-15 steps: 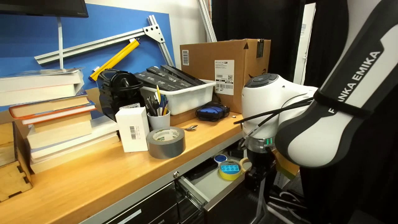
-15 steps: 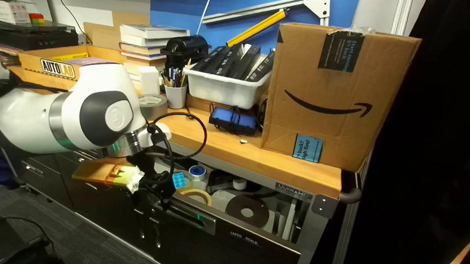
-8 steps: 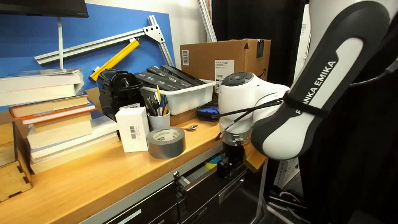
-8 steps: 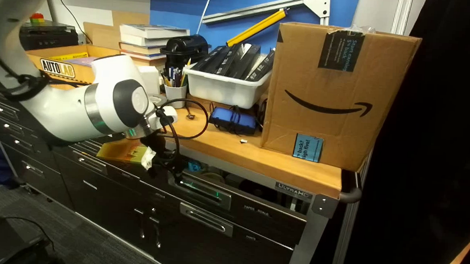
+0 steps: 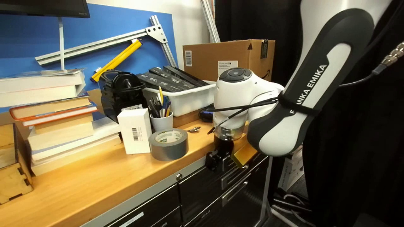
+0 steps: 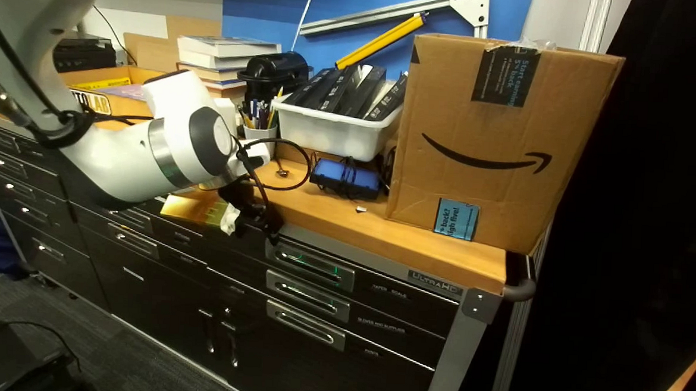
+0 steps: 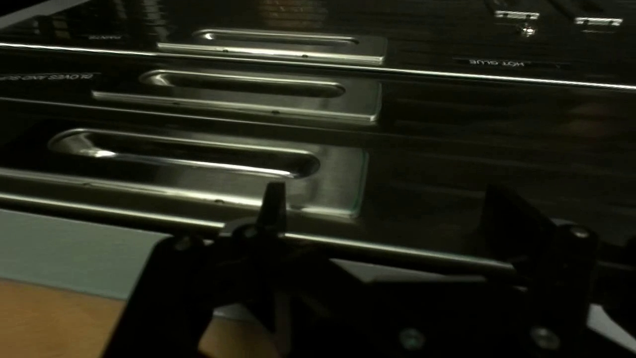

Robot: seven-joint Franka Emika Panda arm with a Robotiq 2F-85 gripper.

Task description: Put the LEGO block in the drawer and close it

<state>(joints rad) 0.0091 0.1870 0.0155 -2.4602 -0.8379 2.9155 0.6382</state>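
LEGO block is out of my sight, presumably inside the drawer (image 6: 370,274), which looks flush beneath the front edge of the tabletop (image 6: 329,209), toward the corner by the cardboard box (image 6: 494,131). The gripper (image 7: 381,191) hangs at that edge, spread and empty, likely because pushing needs no grasp.

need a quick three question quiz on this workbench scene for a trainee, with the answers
1. True or false: the wide dark-fronted metal drawer nearest the black two-fingered metal tool is shut.
2. In the wrist view, the tool is: a) shut, b) open, c) out of sight.
3. In an exterior view, what stands just left of the round silver-grey tape roll?

Key: 1. True. 2. b. 3. The upright white rectangular box with a barcode label.
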